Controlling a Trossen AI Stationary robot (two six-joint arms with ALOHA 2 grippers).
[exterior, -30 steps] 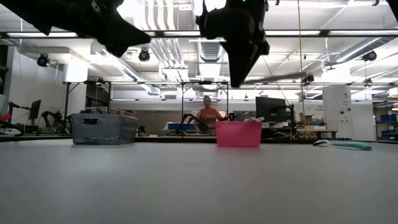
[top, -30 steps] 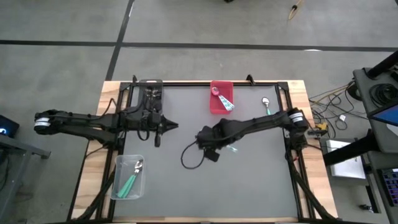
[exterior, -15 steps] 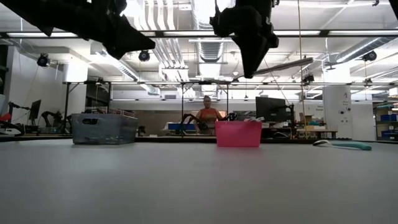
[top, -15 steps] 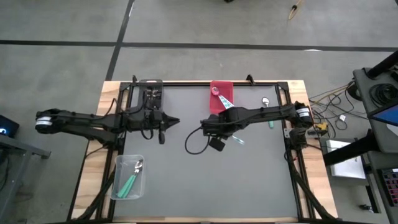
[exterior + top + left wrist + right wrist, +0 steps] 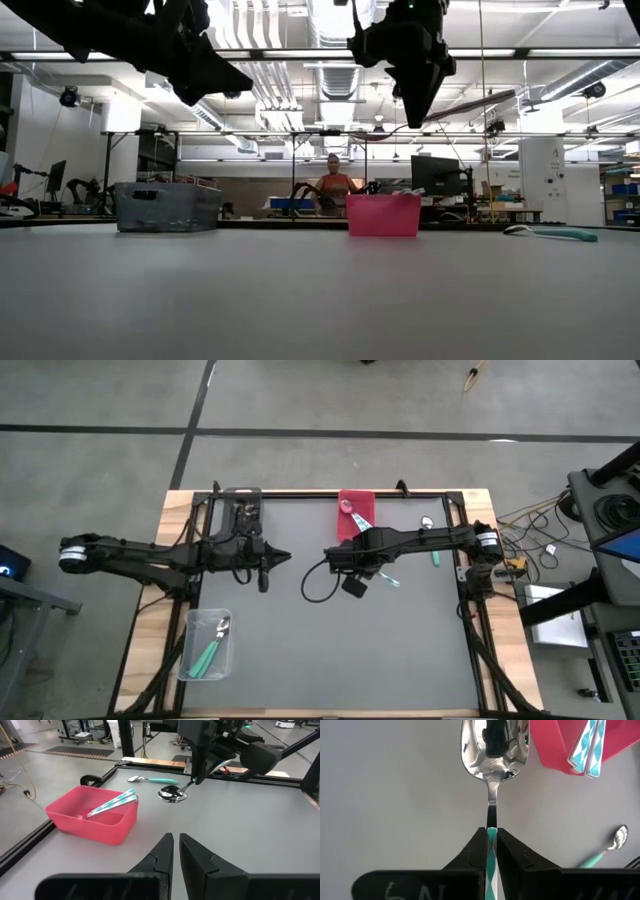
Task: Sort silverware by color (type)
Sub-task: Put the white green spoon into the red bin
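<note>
My right gripper [image 5: 491, 836] hangs above the table's middle [image 5: 365, 565], shut on a spoon [image 5: 494, 750] with a shiny bowl and a teal-and-white patterned handle. It is just on the near side of the red bin [image 5: 355, 512], where spoons with patterned handles [image 5: 587, 745] lean on the rim. A teal-handled spoon [image 5: 431, 540] lies flat on the table toward the right edge. My left gripper [image 5: 175, 840] is shut and holds nothing; it hovers left of centre [image 5: 265, 570], pointing toward the held spoon [image 5: 172, 795]. My right gripper pinches the spoon's patterned handle [image 5: 491, 832] near the end that joins the metal neck, between its two fingers, which come from above and lie across the handle. The spoon is lifted clear of the table and tilted. Its bowl [image 5: 172, 795] points toward the table's left side.
A grey bin [image 5: 241, 508] stands at the far left edge. A clear bin [image 5: 207, 644] with teal-handled spoons sits at the near left. A black cable loop [image 5: 315, 585] hangs under the right arm. A person [image 5: 333, 182] is in the room far behind the table.
My right gripper has risen and moved toward the far edge and slightly right, nearer the red bin, carrying the spoon with it. My left gripper has drifted a little toward the table's right.
</note>
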